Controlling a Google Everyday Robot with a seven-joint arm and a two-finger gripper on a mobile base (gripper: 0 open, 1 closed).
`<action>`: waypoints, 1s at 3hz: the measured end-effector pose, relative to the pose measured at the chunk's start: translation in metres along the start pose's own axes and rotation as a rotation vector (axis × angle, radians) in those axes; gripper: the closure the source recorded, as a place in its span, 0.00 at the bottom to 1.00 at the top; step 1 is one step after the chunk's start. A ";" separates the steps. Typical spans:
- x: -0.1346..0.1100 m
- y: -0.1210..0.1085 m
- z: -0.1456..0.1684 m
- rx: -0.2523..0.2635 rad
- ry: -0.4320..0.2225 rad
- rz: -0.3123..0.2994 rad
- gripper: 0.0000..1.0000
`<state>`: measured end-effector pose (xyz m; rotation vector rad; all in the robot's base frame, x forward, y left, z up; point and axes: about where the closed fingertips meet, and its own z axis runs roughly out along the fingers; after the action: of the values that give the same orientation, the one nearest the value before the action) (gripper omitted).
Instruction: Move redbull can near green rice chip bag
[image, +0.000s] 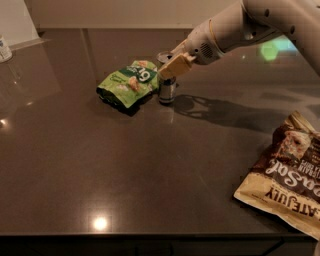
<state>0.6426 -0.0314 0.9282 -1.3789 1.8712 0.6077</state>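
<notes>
ITEM redbull can (167, 90) | upright on worktop (100, 165), just right of green rice chip bag (127, 82) | slim, stiff, slick, probably light, tippy; take mid-body | my pincer (172, 66) right of bag, at can's upper part; whether gripping, I cannot tell

1. Tan-and-brown bag (290, 175), near right of the desk (100, 165): "LATE JULY" in dark capitals, upside down, along its near edge; above it a large white script, only partly legible.
2. Green rice chip bag (129, 82), far centre: white lettering, one character like a "6"; the rest unreadable.
3. Redbull can (167, 90), just right of it, under the claw (172, 65): no legible marking.
</notes>
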 end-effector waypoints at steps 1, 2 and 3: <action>0.002 -0.007 0.000 0.007 0.007 0.002 0.36; 0.009 -0.011 -0.001 0.011 -0.005 -0.009 0.04; 0.015 -0.015 -0.009 0.019 -0.016 -0.025 0.00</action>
<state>0.6523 -0.0518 0.9225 -1.3793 1.8395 0.5856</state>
